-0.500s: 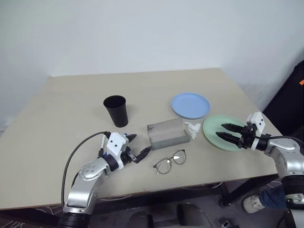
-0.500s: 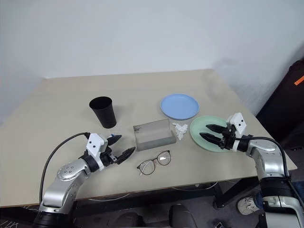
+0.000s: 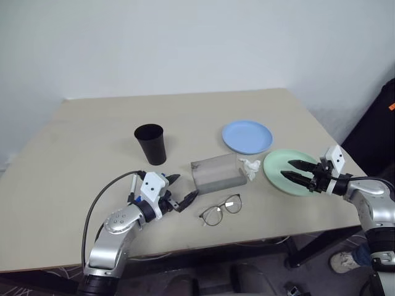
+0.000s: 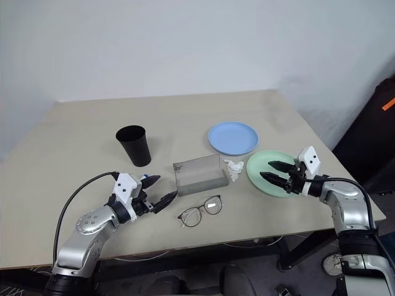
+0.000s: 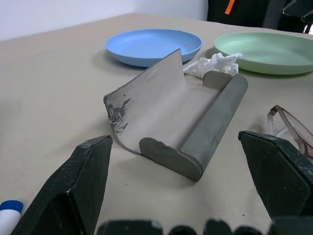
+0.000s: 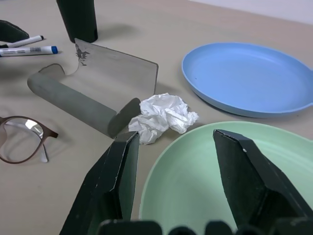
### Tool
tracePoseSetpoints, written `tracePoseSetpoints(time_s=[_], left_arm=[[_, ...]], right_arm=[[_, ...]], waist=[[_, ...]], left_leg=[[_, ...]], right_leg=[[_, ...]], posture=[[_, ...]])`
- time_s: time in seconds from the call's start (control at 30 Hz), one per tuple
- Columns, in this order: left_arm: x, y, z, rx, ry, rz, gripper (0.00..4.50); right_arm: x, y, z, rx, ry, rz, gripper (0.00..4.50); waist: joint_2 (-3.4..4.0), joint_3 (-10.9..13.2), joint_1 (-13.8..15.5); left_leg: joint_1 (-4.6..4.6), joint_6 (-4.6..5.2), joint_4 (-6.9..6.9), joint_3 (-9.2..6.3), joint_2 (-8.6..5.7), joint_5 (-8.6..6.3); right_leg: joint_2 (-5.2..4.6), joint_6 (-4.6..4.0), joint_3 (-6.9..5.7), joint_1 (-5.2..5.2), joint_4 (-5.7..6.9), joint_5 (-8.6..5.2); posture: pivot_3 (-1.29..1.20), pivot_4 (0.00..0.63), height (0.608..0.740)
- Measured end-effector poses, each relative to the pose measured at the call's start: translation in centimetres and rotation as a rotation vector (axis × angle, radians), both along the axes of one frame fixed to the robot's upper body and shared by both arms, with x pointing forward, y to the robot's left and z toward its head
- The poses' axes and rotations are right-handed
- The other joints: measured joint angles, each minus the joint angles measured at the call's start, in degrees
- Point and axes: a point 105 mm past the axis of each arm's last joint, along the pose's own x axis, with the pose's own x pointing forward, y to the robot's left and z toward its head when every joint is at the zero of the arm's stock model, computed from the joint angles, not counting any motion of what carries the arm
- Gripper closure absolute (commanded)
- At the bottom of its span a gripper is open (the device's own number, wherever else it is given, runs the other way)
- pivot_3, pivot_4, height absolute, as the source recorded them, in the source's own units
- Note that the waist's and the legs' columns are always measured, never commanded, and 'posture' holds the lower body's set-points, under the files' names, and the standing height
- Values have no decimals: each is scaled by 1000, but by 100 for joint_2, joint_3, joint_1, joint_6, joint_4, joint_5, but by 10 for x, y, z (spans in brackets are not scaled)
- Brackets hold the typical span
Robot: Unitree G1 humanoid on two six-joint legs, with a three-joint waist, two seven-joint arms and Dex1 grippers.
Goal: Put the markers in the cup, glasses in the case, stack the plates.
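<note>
Nearest to us, the glasses (image 3: 221, 209) lie lenses-down-ish on the surface (image 3: 80, 154), just in front of the case (image 3: 215, 172), not in it. Left gripper (image 3: 177, 192) hovers low beside them, fingers spread wide, holding nothing. Two markers (image 6: 29, 45) lie side by side on the surface close to that gripper, one white-bodied with a blue cap, the other slimmer with a dark tip; both outside the cup.

Right gripper (image 3: 295, 170) hangs over the near edge of the mint green plate (image 3: 278, 165), fingers apart, nothing pinched.

Middle ground: the case stands open, lid flap up, its edge scuffed. A crumpled white tissue (image 3: 250, 166) sits touching the case's end, between it and the green plate.

Farther: the black cup (image 3: 151, 143) upright and apart from the rest; the light blue plate (image 3: 247, 136) behind the green one, side by side, not stacked.

Risks, as we judge them: the shallow green plate may slide away or tip when its rim is pinched, and could nudge the tissue or the case. The thin wire frame could slip or bend in a hard pinch. The markers may roll when touched.

Writing: a printed band on one marker, too small to read. No other labels seen.
</note>
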Motion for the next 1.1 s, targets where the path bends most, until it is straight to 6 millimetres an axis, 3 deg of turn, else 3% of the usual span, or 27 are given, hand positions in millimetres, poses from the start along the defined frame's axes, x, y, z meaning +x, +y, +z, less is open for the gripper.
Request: tracePoseSetpoints(time_s=[0.7, 1.1], left_arm=[[-1, -7, 0, -11, 21, -48, 108], [3, -25, 9, -26, -6, -106, 108]], right_arm=[[-9, 8, -8, -67, 25, 7, 1891], [14, 17, -15, -233, 206, -45, 1891]], waist=[[0, 0, 0], [1, 0, 2]], left_leg=[[1, -1, 2, 0, 1, 0], [-3, 18, 6, -1, -3, 10]], right_leg=[[0, 0, 0, 1, 1, 0], [1, 0, -1, -1, 2, 0]], posture=[[0, 0, 740], [0, 0, 740]])
